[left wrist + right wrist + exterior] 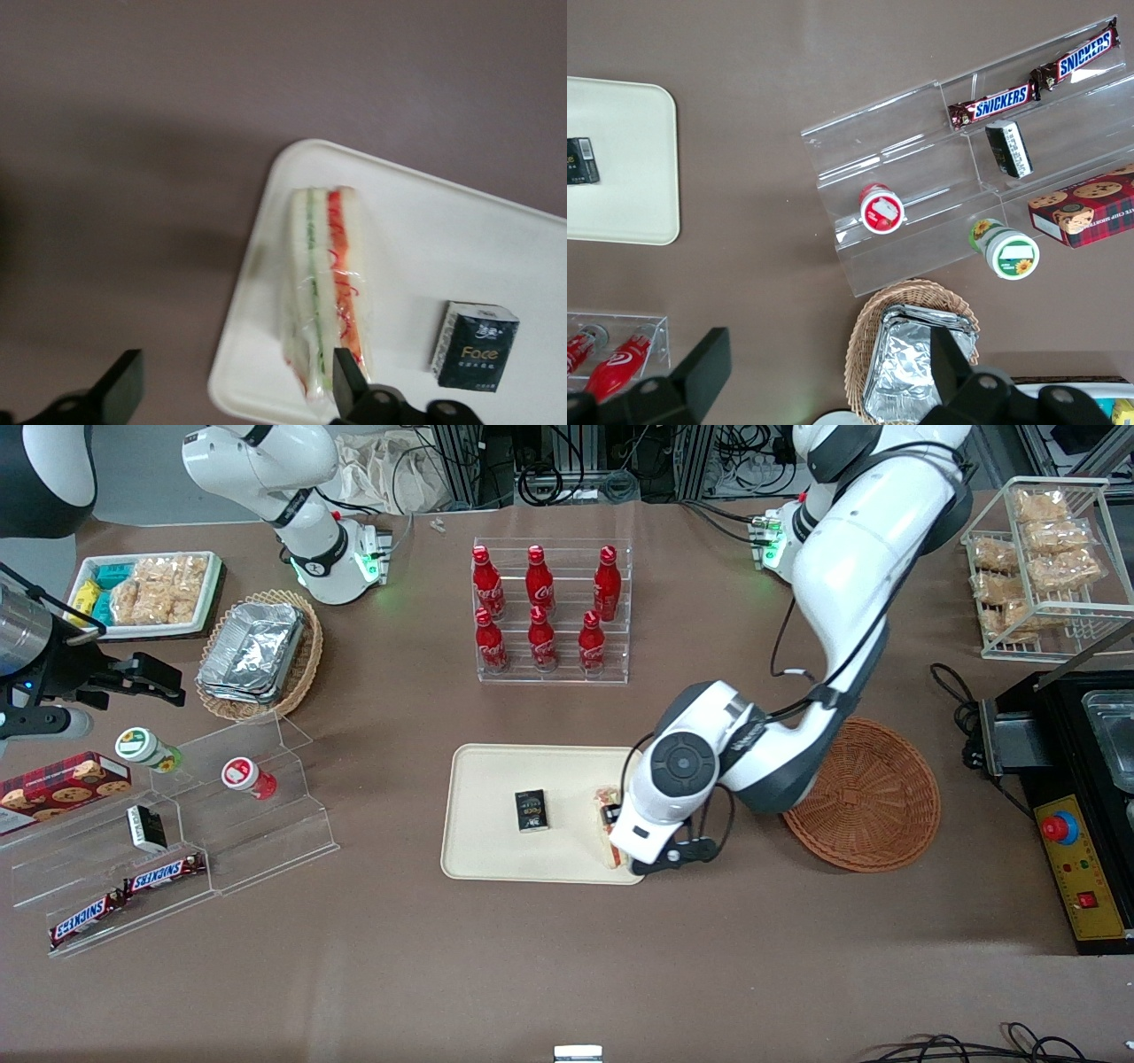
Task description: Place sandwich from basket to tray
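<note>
The claw (235, 385) hangs spread wide above the sandwich (326, 288) (lying on the tray (425, 221), basket (873, 797) beside).

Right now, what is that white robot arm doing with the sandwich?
The gripper hangs just above the sandwich, with its fingers open and not holding it. The sandwich lies on the cream tray, near the edge closest to the brown basket, which has nothing visible in it. A small dark packet lies on the tray beside the sandwich. So the sandwich looks delivered.
</note>
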Motion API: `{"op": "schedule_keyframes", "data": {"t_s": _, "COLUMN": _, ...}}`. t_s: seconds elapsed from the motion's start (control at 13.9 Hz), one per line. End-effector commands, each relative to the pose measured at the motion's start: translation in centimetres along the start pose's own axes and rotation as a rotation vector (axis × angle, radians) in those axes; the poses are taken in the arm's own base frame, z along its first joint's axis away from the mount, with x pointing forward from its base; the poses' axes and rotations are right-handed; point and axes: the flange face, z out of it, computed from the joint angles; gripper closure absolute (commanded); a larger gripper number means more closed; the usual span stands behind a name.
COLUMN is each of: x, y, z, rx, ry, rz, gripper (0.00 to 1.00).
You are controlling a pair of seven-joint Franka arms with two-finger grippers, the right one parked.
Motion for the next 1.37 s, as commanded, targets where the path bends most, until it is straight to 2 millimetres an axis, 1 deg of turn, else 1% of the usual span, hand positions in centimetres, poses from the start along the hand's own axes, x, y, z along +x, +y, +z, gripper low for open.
{"op": "schedule_keyframes", "data": {"t_s": 0.0, "x": 1.7, "y": -4.4, "z": -6.0, "rx": 0.055, "ry": 0.039, "rz": -0.045, "gripper": 0.00}}
{"op": "schedule_keyframes", "data": {"t_s": 0.07, "x": 2.7, "y": -6.7, "z": -8.0, "rx": 0.059, "ry": 0.039, "rz": -0.052, "gripper": 0.00}}
{"op": "schedule_keyframes", "data": {"t_s": 0.29, "x": 0.7, "y": -9.7, "z": -11.8, "rx": 0.124, "ry": 0.021, "rz": 0.105, "gripper": 0.00}}
{"op": "schedule_keyframes", "data": {"t_s": 0.51, "x": 0.8, "y": -14.4, "z": -14.4, "rx": 0.123, "ry": 0.014, "rz": 0.152, "gripper": 0.00}}
{"op": "schedule_keyframes", "data": {"t_s": 0.72, "x": -0.3, "y": -19.7, "z": -17.2, "rx": 0.079, "ry": -0.004, "rz": 0.212, "gripper": 0.00}}
{"op": "schedule_keyframes", "data": {"t_s": 0.79, "x": -0.4, "y": -21.4, "z": -17.7, "rx": 0.077, "ry": 0.013, "rz": 0.228, "gripper": 0.00}}
{"op": "schedule_keyframes", "data": {"t_s": 0.94, "x": -1.6, "y": -24.2, "z": -18.2, "rx": 0.069, "ry": 0.034, "rz": 0.265, "gripper": 0.00}}
{"op": "schedule_keyframes", "data": {"t_s": 1.08, "x": -1.8, "y": -28.4, "z": -18.9, "rx": 0.048, "ry": 0.031, "rz": 0.296, "gripper": 0.00}}
{"op": "schedule_keyframes", "data": {"t_s": 1.15, "x": -1.6, "y": -29.6, "z": -19.2, "rx": 0.032, "ry": 0.027, "rz": 0.309, "gripper": 0.00}}
{"op": "schedule_keyframes", "data": {"t_s": 1.23, "x": -1.2, "y": -30.3, "z": -19.4, "rx": 0.029, "ry": 0.028, "rz": 0.301, "gripper": 0.00}}
{"op": "schedule_keyframes", "data": {"t_s": 1.3, "x": -0.9, "y": -30.3, "z": -19.5, "rx": 0.046, "ry": 0.035, "rz": 0.307, "gripper": 0.00}}
